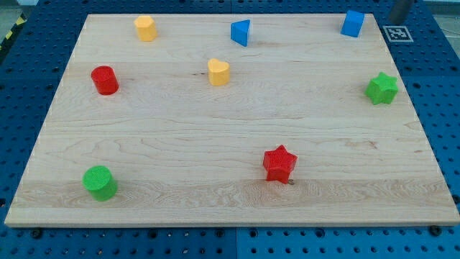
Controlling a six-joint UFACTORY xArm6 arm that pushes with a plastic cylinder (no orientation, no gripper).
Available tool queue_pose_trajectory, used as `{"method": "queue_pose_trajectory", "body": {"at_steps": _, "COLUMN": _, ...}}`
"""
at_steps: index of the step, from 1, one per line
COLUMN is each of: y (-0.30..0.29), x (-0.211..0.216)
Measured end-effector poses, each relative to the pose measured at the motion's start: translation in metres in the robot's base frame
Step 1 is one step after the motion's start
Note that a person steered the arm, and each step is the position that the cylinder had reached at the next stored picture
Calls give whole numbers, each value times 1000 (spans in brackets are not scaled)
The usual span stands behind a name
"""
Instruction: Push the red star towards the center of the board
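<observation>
Near the view's bottom, right of centre, the red star [279, 163] sits on the wooden board [215, 129], clear of other blocks. My tip can be seen at the view's top right.

Rod [399, 10]: view's top right corner, off the board [215, 129]; my tip visible.
Red star [279, 164]: lower centre-right, far from rod.
Blue cube [352, 23]: nearest the rod.

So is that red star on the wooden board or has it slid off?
On. The red star sits wholly on the board, near its bottom edge, with bare wood showing all round it.
</observation>
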State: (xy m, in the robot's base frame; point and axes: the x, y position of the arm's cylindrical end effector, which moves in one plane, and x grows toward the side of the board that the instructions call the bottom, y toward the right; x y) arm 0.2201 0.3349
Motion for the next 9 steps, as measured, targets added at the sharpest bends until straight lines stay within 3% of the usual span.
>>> {"method": "queue_pose_trajectory", "body": {"at_steps": 3, "y": -3, "x": 75}}
{"method": "queue_pose_trajectory", "body": {"at_steps": 8, "y": -48, "x": 298}}
{"method": "queue_pose_trajectory", "body": {"at_steps": 9, "y": -79, "x": 346}}
